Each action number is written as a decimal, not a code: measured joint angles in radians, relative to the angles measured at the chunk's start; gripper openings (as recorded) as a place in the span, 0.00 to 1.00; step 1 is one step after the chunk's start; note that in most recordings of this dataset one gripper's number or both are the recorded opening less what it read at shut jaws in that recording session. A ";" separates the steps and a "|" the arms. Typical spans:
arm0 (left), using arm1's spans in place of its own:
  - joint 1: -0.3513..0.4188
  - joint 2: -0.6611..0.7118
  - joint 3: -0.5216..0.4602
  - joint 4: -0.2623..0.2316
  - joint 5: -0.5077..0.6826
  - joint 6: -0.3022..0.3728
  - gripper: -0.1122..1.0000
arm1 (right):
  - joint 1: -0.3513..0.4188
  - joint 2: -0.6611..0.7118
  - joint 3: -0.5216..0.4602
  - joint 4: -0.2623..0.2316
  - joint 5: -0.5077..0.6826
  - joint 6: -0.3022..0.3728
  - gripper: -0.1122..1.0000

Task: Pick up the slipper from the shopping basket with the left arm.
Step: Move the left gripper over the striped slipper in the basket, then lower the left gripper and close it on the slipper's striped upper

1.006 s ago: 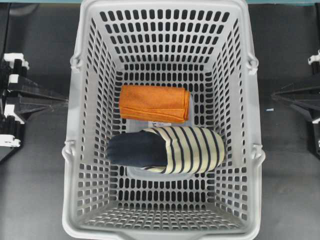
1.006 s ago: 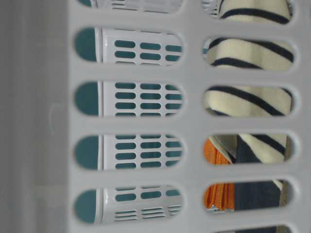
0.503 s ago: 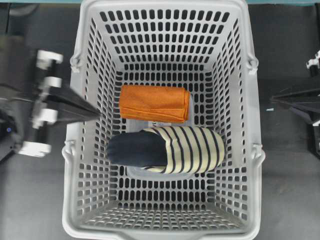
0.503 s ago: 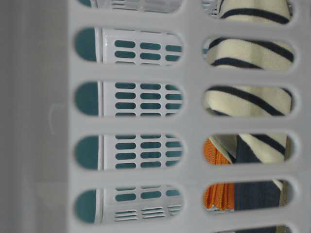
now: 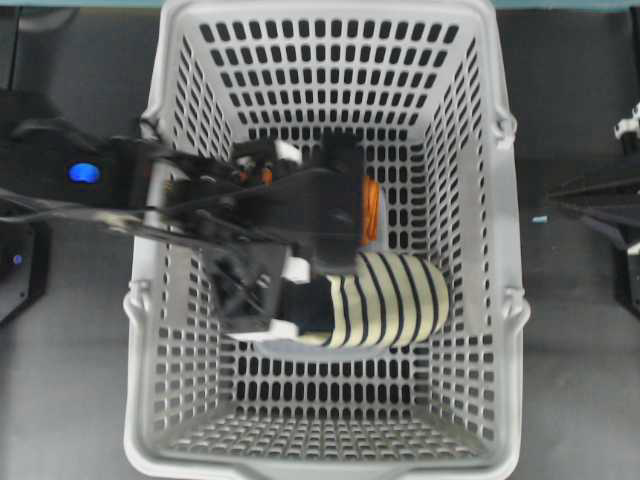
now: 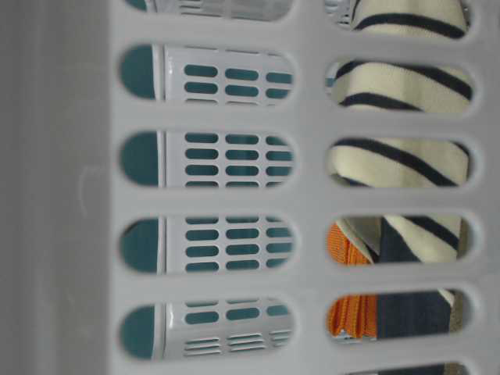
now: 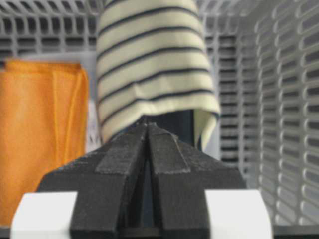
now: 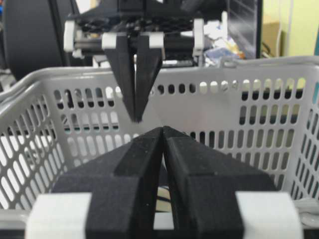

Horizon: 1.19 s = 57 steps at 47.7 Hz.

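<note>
The slipper (image 5: pixel 392 300) lies on the floor of the shopping basket (image 5: pixel 330 12), striped toe to the right; the blurred left arm (image 5: pixel 290 205) hides its navy end from above. My left gripper (image 5: pixel 290 298) hangs over that navy end, pointing down. In the left wrist view the left gripper (image 7: pixel 148 123) is shut and empty, tips just short of the slipper (image 7: pixel 149 59). The right wrist view shows the left gripper (image 8: pixel 135 117) at about rim height. My right gripper (image 8: pixel 163 128) is shut outside the right wall of the basket (image 8: pixel 224 124). The slipper (image 6: pixel 398 160) shows through the basket's slots.
A folded orange cloth (image 7: pixel 40 139) lies beside the slipper on the basket floor, mostly hidden under the arm in the overhead view. The basket's perforated wall (image 7: pixel 284 99) rises close on the right in the left wrist view. The right arm (image 5: pixel 595 195) hangs still above the dark table.
The left arm has swung from the table left of the basket to over the basket's middle, now covering the orange cloth and the slipper's navy end. Slipper and right arm have not moved.
</note>
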 measured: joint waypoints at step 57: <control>-0.011 0.316 -0.069 0.002 0.025 0.006 0.43 | 0.003 -0.025 0.034 0.000 0.021 0.000 0.10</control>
